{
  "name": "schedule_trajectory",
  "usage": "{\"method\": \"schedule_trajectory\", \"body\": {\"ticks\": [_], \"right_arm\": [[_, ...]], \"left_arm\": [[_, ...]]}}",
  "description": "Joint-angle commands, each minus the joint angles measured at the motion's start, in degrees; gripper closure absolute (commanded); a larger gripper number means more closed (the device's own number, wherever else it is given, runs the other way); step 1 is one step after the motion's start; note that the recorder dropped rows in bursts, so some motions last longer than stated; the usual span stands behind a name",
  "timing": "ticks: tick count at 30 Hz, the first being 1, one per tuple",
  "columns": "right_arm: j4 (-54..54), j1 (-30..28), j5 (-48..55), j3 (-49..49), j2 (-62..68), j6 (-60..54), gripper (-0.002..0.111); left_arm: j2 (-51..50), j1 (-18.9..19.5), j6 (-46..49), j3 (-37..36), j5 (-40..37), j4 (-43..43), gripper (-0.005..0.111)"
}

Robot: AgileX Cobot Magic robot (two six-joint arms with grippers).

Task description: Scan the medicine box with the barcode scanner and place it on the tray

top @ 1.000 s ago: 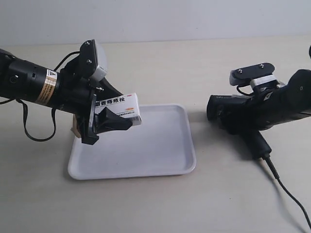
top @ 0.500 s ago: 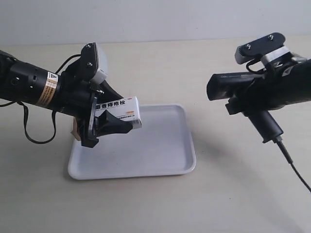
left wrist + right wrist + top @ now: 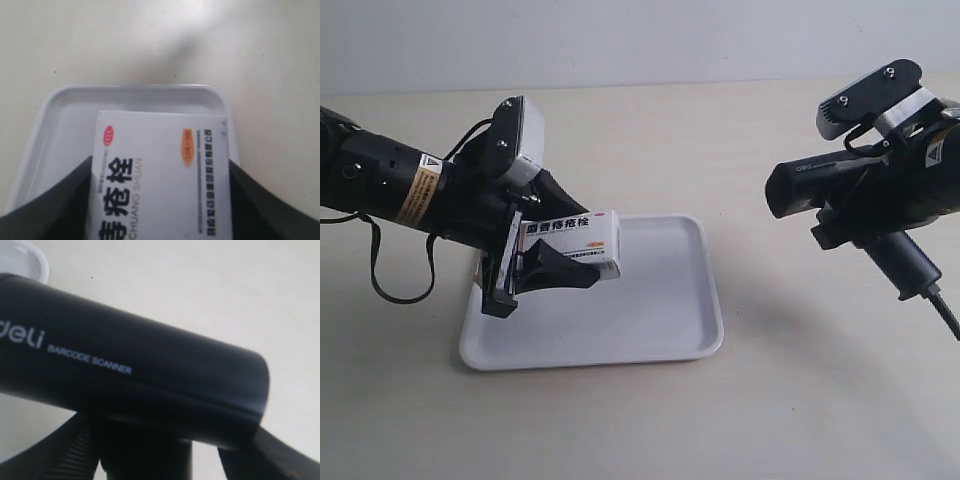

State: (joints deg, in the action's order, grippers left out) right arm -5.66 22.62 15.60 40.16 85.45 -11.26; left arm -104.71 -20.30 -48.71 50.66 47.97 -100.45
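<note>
Matte beige tabletop (image 3: 650, 420), pale wall (image 3: 640, 40)

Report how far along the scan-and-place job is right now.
Done: both pickups. The left gripper is shut on the medicine box, held above the tray; the right gripper holds the barcode scanner off the table, its head turned toward the box. In hand: lining up the scan. Whether a scan has registered cannot be told. Left: setting the box on the tray.
</note>
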Motion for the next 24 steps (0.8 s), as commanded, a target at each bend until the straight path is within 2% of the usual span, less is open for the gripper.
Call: {"method": "schedule_trajectory", "body": {"ticks": [1,4,6,13,16,19,21,24], "right_arm": [[-0.4,0.1,0.8,0.3,-1.0,2.1,0.108],[-0.4,0.1,-1.7,0.3,3.1,9.0,0.108],[-0.4,0.1,-6.2,0.3,8.3,13.0,0.108],[1.2,0.1,-12.0,0.3,16.8,14.3,0.108],[1.2,0.1,-13.2,0.3,18.3,14.7,0.100],[1.2,0.1,-13.6,0.3,19.3,15.6,0.081],[1.0,0.1,-13.4,0.3,19.4,15.6,0.065],[2.2,0.1,-13.3,0.3,19.4,16.9,0.037]], "left_arm": [[0.0,-0.3,0.4,-0.1,0.3,3.8,0.107],[-2.6,-0.3,-2.2,-0.1,-5.1,10.9,0.107],[-6.4,-0.3,-2.7,0.0,-5.9,14.2,0.107],[-10.2,-0.7,-2.7,1.4,-8.0,14.7,0.107],[-11.4,-2.0,-2.6,1.6,-13.3,14.9,0.105],[-12.9,-4.0,-2.6,2.4,-18.0,14.2,0.088],[-13.3,-5.2,-2.6,2.6,-19.9,14.2,0.067],[-13.0,-5.8,-3.1,2.6,-20.7,13.9,0.027]]}}
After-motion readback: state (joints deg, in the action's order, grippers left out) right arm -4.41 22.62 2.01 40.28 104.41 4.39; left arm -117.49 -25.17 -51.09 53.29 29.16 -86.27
